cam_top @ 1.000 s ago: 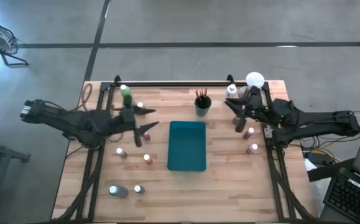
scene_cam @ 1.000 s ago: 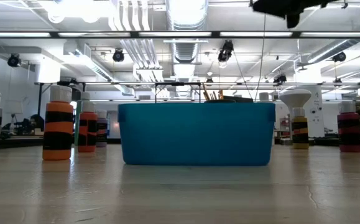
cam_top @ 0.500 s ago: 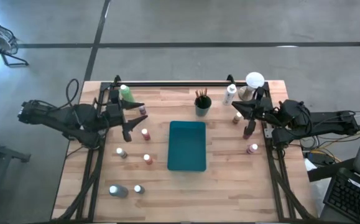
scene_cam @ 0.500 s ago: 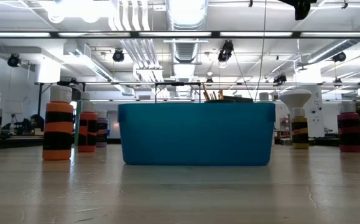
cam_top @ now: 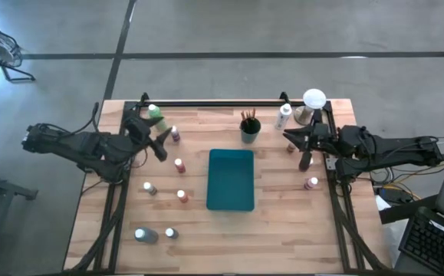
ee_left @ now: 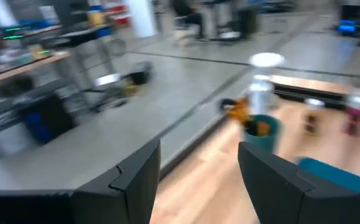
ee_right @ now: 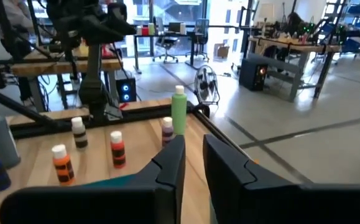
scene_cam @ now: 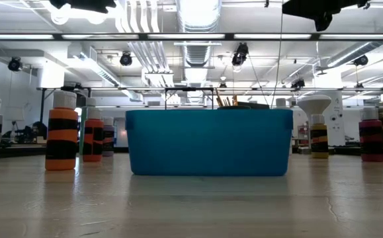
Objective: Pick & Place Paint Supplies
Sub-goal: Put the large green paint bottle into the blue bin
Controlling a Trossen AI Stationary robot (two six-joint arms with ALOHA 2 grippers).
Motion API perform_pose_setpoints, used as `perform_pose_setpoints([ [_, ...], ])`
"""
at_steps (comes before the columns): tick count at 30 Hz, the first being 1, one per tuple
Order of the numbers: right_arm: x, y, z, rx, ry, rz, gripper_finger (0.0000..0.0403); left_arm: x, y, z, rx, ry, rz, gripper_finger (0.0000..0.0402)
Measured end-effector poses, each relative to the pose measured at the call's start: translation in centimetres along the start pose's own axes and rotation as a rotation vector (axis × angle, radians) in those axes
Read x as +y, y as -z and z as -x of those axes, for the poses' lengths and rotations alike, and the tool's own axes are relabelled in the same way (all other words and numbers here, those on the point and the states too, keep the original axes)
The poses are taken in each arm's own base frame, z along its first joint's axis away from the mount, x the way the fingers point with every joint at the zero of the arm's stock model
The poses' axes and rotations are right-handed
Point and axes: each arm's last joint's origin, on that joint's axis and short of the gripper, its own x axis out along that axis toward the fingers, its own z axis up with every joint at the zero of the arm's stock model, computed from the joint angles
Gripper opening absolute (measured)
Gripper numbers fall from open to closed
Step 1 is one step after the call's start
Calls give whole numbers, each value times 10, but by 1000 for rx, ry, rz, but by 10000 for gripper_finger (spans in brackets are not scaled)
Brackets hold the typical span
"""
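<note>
Wooden table holds scattered paint bottles; both grippers hover empty, left gripper parted, right gripper nearly closed. Next: descend and grasp a bottle.

Your left wrist view is smeared with motion blur: the teal cup and small bottles beyond it are only vague shapes. At table height, the blue rectangular tray hides everything behind its wall, and both arms are cut off by the top edge.
</note>
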Motion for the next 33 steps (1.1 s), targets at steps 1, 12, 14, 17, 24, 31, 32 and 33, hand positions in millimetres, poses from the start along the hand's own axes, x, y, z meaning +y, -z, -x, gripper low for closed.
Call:
perform_pose_setpoints([
  [1,0,0,0,-1,1,5,59,1,-1,0,-4,-29,19,220],
  [12,5,-1,-16,-30,35,69,81,32,3,-18,75,-336,87,220],
  [14,4,-1,-18,-19,60,58,83,40,8,-24,148,-320,117,220],
  [17,4,-4,-22,-5,83,37,88,52,11,-34,279,-292,170,220],
  [24,7,-16,-32,44,104,55,93,79,13,-70,483,-308,175,220],
  [31,9,-21,-38,168,148,43,74,107,9,-105,678,-266,259,220],
  [32,9,-21,-37,187,151,41,71,111,8,-108,716,-282,252,220],
  [33,9,-20,-37,205,154,37,68,115,7,-111,752,-297,250,220],
])
